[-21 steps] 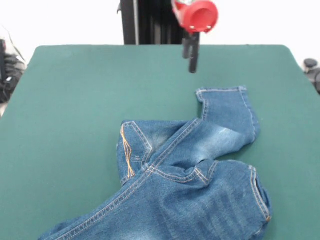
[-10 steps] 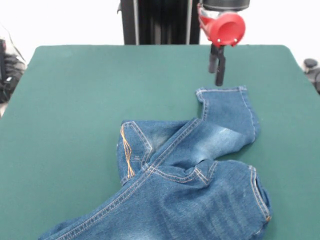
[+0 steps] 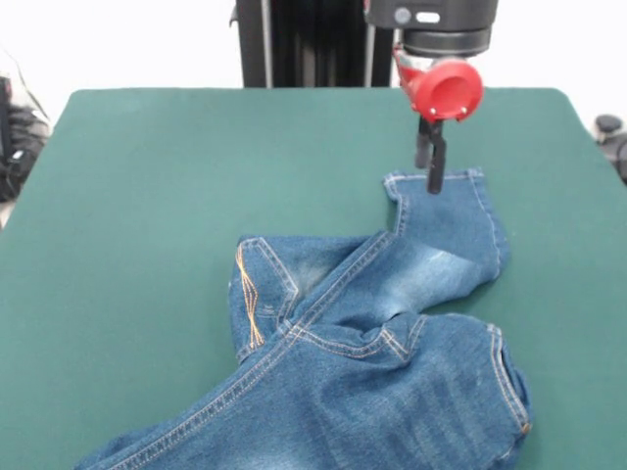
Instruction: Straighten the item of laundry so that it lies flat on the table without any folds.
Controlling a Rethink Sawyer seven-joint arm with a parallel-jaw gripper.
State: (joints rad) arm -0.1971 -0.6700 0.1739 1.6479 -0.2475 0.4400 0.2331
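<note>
The item of laundry, a small pair of blue denim jeans [image 3: 392, 333], lies crumpled on the green table [image 3: 147, 196], right of centre and toward the near edge. One leg bends up to the far right and ends in a hem [image 3: 460, 176]. The other leg runs off the bottom left of the picture. The waist part is folded over itself, with tan stitching showing. My gripper [image 3: 430, 179] hangs under its red wrist, with its tips at the left part of that hem. It stands open, with one dark finger [image 3: 436, 176] lower than the other.
The arm's black column [image 3: 294, 44] rises behind the table's far edge. Dark cables and gear [image 3: 15, 127] sit off the table's left side, and a small dark object [image 3: 609, 127] sits off its right side.
My gripper has moved right and come down, from above bare felt near the table's far edge to the hem of the upturned leg. The jeans have not moved.
</note>
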